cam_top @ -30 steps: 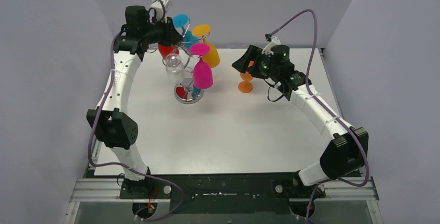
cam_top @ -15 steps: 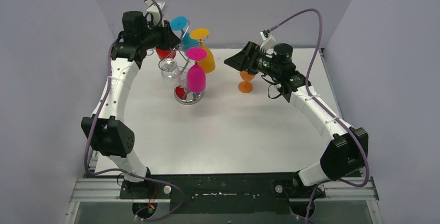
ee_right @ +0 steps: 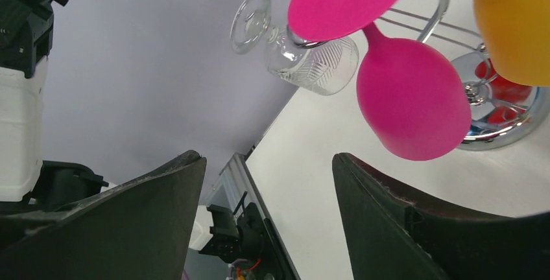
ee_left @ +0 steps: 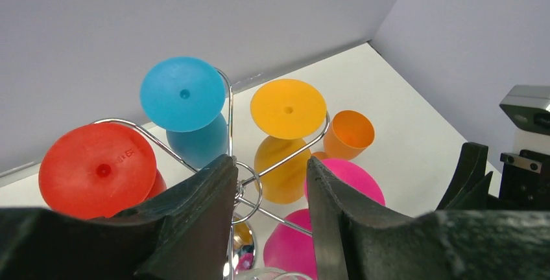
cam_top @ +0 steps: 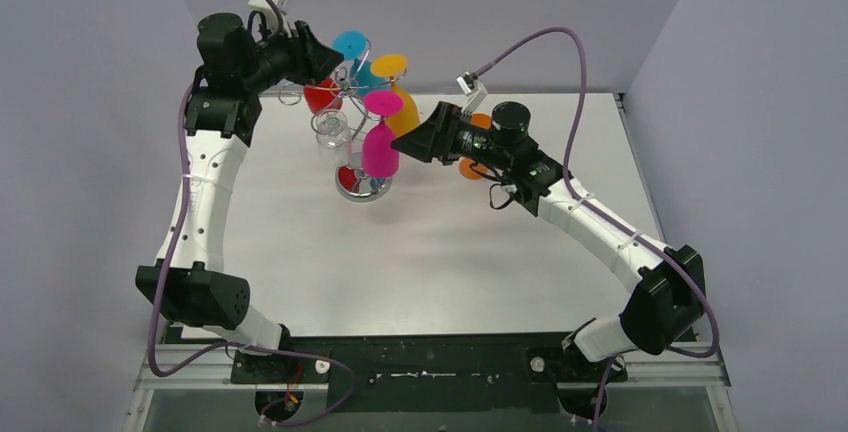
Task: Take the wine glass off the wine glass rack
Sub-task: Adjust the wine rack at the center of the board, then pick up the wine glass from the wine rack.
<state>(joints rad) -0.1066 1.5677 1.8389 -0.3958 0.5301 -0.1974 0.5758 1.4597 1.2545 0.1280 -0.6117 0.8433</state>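
Note:
The wine glass rack (cam_top: 362, 184) stands at the back of the table, with a shiny round base and wire arms. Red (cam_top: 322, 95), blue (cam_top: 350, 44), yellow (cam_top: 403, 107), pink (cam_top: 380, 147) and clear (cam_top: 332, 132) wine glasses hang upside down from it. My left gripper (cam_top: 325, 60) is open and empty, high at the rack's top left; its wrist view shows the rack's centre ring (ee_left: 250, 186) between its fingers. My right gripper (cam_top: 412, 142) is open and empty, just right of the pink glass (ee_right: 412, 98). The clear glass (ee_right: 311, 63) hangs beyond the pink one.
An orange glass (cam_top: 470, 167) stands upright on the table, partly hidden behind my right wrist; it also shows in the left wrist view (ee_left: 350, 134). Grey walls close in the back and both sides. The rack's base (ee_right: 499, 115) reflects the glasses.
My right gripper has left the orange glass and swung left to the pink glass. My left arm has risen and drawn back left, above the rack's top.

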